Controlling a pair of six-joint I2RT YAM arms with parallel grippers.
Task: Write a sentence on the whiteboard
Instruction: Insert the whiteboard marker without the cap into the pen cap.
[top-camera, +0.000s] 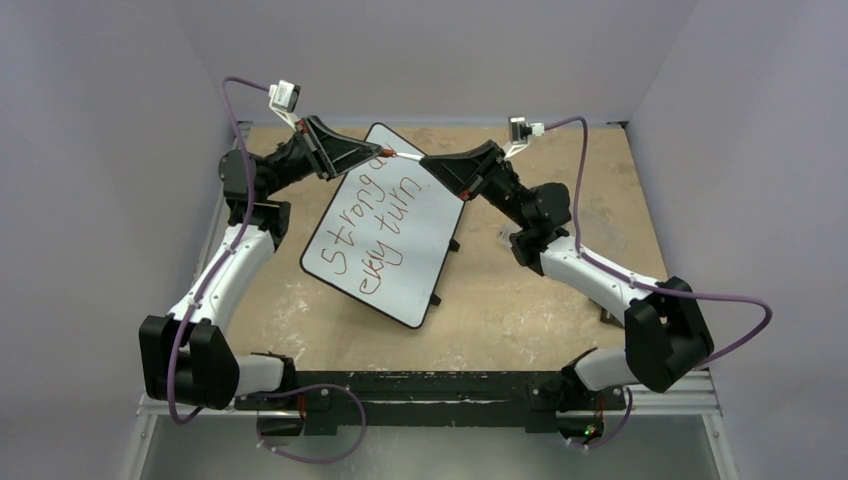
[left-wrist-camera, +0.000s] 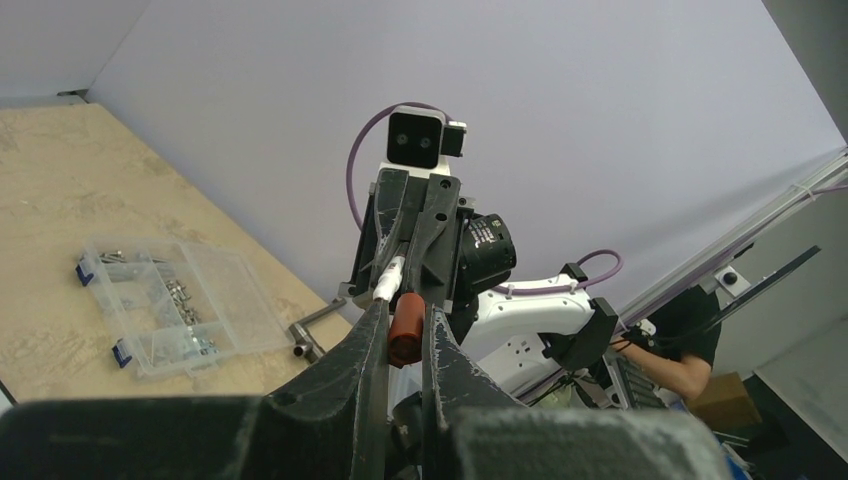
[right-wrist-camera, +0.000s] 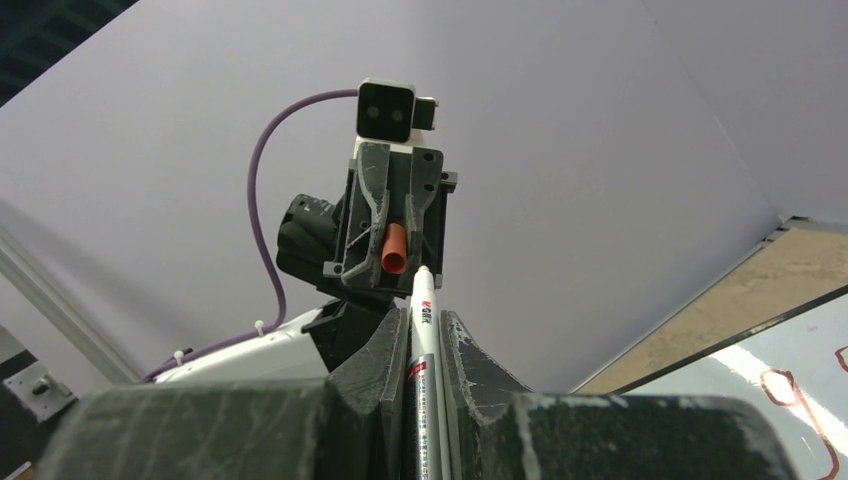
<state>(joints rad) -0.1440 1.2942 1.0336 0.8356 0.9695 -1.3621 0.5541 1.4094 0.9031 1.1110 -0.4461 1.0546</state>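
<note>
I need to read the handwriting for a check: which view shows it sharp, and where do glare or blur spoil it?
Top external: the sentence on the whiteboard is evenly lit and mostly legible. Right wrist: only a board corner shows, crossed by a bright glare streak. Left wrist: no writing in view.

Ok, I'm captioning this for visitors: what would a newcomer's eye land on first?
The left tool and right tool meeting tip to tip above the far end of the whiteboard, the left pinching a red cap, the right a marker. Beneath them the board lies askew, carrying slanted reddish handwriting.
</note>
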